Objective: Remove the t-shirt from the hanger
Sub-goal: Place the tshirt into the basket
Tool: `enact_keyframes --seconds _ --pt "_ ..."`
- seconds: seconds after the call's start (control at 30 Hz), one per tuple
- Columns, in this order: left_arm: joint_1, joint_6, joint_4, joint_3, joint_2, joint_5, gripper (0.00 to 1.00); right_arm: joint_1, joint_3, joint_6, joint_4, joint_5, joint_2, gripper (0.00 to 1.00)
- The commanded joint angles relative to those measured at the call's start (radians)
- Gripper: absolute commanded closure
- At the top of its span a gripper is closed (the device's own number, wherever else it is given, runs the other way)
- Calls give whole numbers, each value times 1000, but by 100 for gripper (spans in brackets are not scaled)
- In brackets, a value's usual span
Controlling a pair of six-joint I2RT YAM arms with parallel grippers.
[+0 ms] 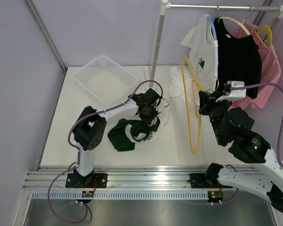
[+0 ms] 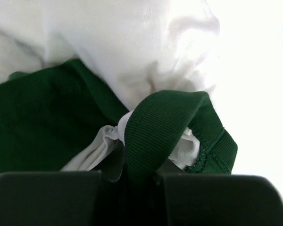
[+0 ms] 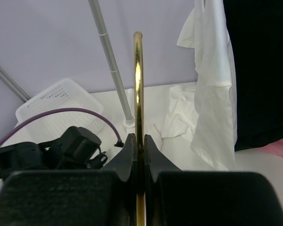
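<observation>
The t-shirt (image 1: 132,133), green and white, lies crumpled on the table, off the hanger. My left gripper (image 1: 148,117) is down on it and shut on its ribbed green collar (image 2: 160,127), which runs down between the fingers together with white cloth. The left gripper (image 2: 140,175) shows only as two dark finger blocks at the bottom of its wrist view. The bare yellow hanger (image 1: 194,117) hangs in the air to the right, with my right gripper (image 1: 201,106) shut on its wire. In the right wrist view the hanger (image 3: 138,84) rises straight up from the right gripper (image 3: 138,141).
A white basket (image 1: 106,77) sits at the back left of the table. The rack's upright pole (image 1: 156,47) stands behind, with crumpled white cloth (image 1: 177,82) at its foot. White (image 1: 203,47), black (image 1: 238,56) and pink (image 1: 269,70) shirts hang on the rail.
</observation>
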Motion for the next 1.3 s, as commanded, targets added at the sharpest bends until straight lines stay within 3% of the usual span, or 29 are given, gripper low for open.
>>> enact_keyframes --seconds 0.0,0.2,0.4,0.53,0.7,0.93,1.03,1.27 --pt "7 -30 7 -45 -229 169 100 -2 1 -8 70 1 5 100" --pt "83 -102 84 -99 -485 200 100 -2 6 -8 71 7 22 100" --pt "310 -212 156 -10 -657 329 100 -2 6 -11 93 0 34 100" --pt "459 -250 164 126 -696 225 100 -2 9 -14 108 -8 54 100" --pt "560 -254 160 319 -690 120 100 -2 37 -14 110 -5 111 100" --pt "577 -243 317 383 -656 -64 100 -2 78 -22 111 -5 192 100" --pt "602 -244 364 445 -583 -139 100 0 86 -24 116 -5 209 100" --pt "659 -261 300 712 -310 -158 100 -2 74 -25 134 -11 198 100"
